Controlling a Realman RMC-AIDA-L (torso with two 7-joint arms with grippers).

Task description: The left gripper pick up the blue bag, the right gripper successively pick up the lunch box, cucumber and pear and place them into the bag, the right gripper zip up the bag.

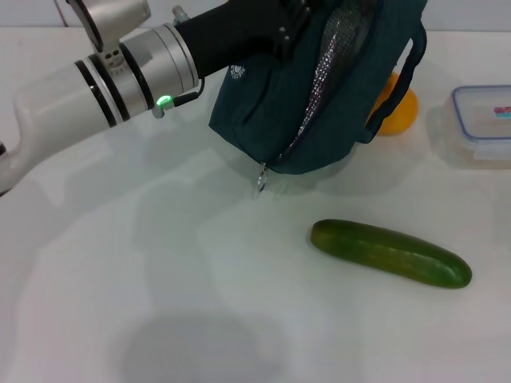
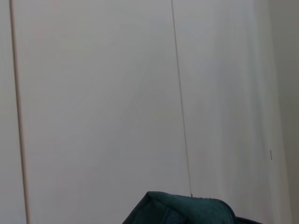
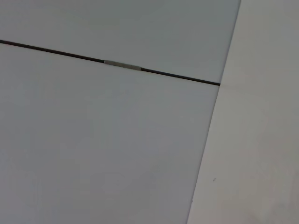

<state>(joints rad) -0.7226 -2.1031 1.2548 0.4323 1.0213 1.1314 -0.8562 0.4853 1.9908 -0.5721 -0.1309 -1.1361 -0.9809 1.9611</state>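
Holding the blue bag (image 1: 319, 96) steady, mouth open; the left gripper (image 1: 275, 36) clamps it.

**A bare test bench in a lab-like room**

A plain white bench (image 1: 160, 303) is filling the head view, carrying only a few staged props: a cucumber (image 1: 390, 253), a lunch box (image 1: 481, 120), an orange, a blue bag (image 1: 319, 88). The wrist views are showing blank pale wall panels (image 2: 93, 93) with thin seams, suggesting a robotics lab rather than a home.
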